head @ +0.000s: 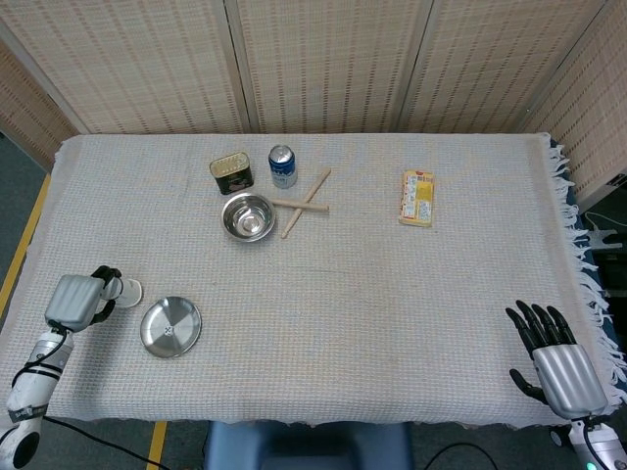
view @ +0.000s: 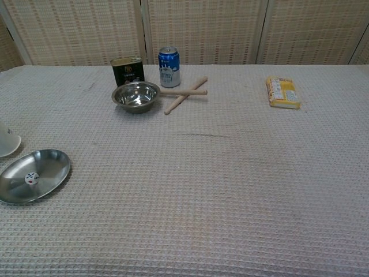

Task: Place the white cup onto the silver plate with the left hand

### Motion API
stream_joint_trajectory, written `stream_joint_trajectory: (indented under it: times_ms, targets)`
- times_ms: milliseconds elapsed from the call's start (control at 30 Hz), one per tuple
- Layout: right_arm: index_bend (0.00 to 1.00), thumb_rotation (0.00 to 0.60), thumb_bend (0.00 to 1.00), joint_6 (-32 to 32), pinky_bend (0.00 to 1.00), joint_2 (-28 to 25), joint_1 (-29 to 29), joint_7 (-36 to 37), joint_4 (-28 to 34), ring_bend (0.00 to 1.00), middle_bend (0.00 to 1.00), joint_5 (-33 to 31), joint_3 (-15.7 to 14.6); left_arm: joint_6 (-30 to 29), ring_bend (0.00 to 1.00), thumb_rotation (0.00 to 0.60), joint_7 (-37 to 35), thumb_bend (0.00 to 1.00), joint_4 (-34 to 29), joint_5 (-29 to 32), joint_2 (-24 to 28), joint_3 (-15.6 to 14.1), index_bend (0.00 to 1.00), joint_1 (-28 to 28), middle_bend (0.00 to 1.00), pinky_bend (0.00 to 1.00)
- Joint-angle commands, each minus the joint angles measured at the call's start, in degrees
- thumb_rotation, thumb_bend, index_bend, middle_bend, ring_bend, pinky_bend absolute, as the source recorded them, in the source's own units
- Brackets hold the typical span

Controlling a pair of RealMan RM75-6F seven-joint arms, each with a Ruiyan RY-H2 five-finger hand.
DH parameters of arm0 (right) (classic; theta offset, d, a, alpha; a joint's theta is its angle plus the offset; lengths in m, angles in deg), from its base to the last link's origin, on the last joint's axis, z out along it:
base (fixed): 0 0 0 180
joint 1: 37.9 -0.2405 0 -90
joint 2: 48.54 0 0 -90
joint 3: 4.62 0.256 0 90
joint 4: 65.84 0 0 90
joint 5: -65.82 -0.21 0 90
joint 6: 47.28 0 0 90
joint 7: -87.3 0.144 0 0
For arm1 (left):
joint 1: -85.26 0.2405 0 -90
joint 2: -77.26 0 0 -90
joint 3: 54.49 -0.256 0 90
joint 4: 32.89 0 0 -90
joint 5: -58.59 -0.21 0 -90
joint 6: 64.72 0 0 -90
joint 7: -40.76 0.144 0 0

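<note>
Head view shows the left hand point(head: 76, 301) near the desk's left edge, toward the front-left corner, with the white cup point(head: 124, 290) at its fingertips, upside down with the mouth pointing down toward the desk; the fingers look wrapped round the cup's base end, so I judge it held, though the view is too small to show the contact plainly. The silver plate point(head: 170, 327) lies just beside the cup, nearer the front edge and apart from it, with a small die-like speck in its dish. In the chest view only a sliver of the cup's rim point(view: 8, 144) peeks in at the left border, above the plate point(view: 34, 176). The cup is probably ceramic or hard plastic: stiff, light, smooth enough to slip in hard fingers, and liable to chip if dropped on metal. A grip round the body, thumb opposite the fingers, would suit it best, with the cup turned upright before it goes down. The plate is shallow and thin, and may slide or tip if nudged on its rim. The right hand point(head: 554, 357) rests at the front-right corner, fingers apart, holding nothing.
</note>
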Motion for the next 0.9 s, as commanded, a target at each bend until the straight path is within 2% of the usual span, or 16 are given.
stream_joint_trajectory:
  times_ms: [33, 200, 333, 467, 600, 667, 700, 767, 833, 867, 900]
  targets:
    - [0.0, 0.6, 0.15, -0.06, 0.0, 0.01, -0.05, 0.02, -0.04, 0.0, 0.0, -0.11, 0.07, 0.95, 0.78, 0.6, -0.48, 0.46, -1.12, 0.27, 0.56, -0.17, 0.4, -0.21, 0.6, 0.95]
    - [0.0, 0.6, 0.15, -0.25, 0.0, -0.03, -0.13, 0.08, -0.03, 0.0, 0.0, -0.15, 0.05, 2.46, 0.76, 0.6, -1.26, 0.41, -3.67, 0.93, 2.19, -0.41, 0.14, -0.26, 0.34, 0.94]
    - [0.0, 0.6, 0.15, -0.15, 0.0, -0.11, -0.09, 0.12, 0.03, 0.0, 0.0, -0.03, -0.02, 2.6, 0.76, 0.6, -1.02, 0.39, -4.63, 1.66, 2.73, -0.24, 0.02, -0.14, 0.16, 0.94]
    - [0.0, 0.6, 0.15, 0.13, 0.0, -0.12, 0.03, 0.14, 0.06, 0.0, 0.0, 0.19, -0.08, 2.09, 0.76, 0.6, -1.28, 0.38, -5.59, 1.56, 3.22, -0.29, 0.0, 0.14, 0.06, 0.95]
    - [0.0, 0.6, 0.15, 0.25, 0.0, -0.13, 0.09, 0.01, 0.12, 0.0, 0.0, 0.33, -0.13, 1.27, 0.76, 0.6, -2.36, 0.36, -7.07, 0.71, 4.02, -0.65, 0.0, 0.59, 0.02, 0.95]
    - [0.0, 0.6, 0.15, 0.37, 0.0, -0.15, 0.15, 0.01, 0.15, 0.0, 0.0, 0.43, -0.16, 0.36, 0.72, 0.6, -2.96, 0.36, -7.98, 0.3, 4.6, -0.67, 0.0, 0.99, 0.01, 0.94]
    - [0.0, 0.6, 0.16, 0.53, 0.0, -0.17, 0.2, 0.04, 0.16, 0.0, 0.0, 0.56, -0.17, -1.03, 0.67, 0.6, -3.9, 0.36, -9.0, -0.3, 5.14, -0.71, 0.0, 1.61, 0.0, 0.91]
    - [0.0, 0.6, 0.16, 0.87, 0.0, -0.18, 0.28, 0.19, 0.13, 0.0, 0.0, 0.86, -0.17, -5.27, 0.49, 0.6, -7.36, 0.35, -11.61, -2.79, 6.36, -1.11, 0.0, 3.47, 0.0, 0.78]
    - [0.0, 0.6, 0.16, 1.46, 0.0, -0.16, 0.36, 0.73, -0.06, 0.0, 0.0, 1.58, -0.21, -13.47, 0.16, 0.6, -15.82, 0.36, -14.46, -9.7, 7.75, -3.07, 0.0, 6.76, 0.0, 0.49]
    - [0.0, 0.6, 0.16, 1.78, 0.0, -0.11, 0.39, 0.94, -0.25, 0.0, 0.0, 1.9, -0.18, -17.66, 0.06, 0.6, -20.31, 0.36, -14.65, -13.57, 8.11, -4.44, 0.0, 8.29, 0.0, 0.36]
    - [0.0, 0.6, 0.16, 2.15, 0.0, 0.04, 0.44, 0.99, -0.57, 0.0, 0.0, 2.21, -0.12, -22.74, 0.01, 0.6, -25.97, 0.35, -13.76, -17.94, 8.11, -6.33, 0.0, 10.25, 0.0, 0.27]
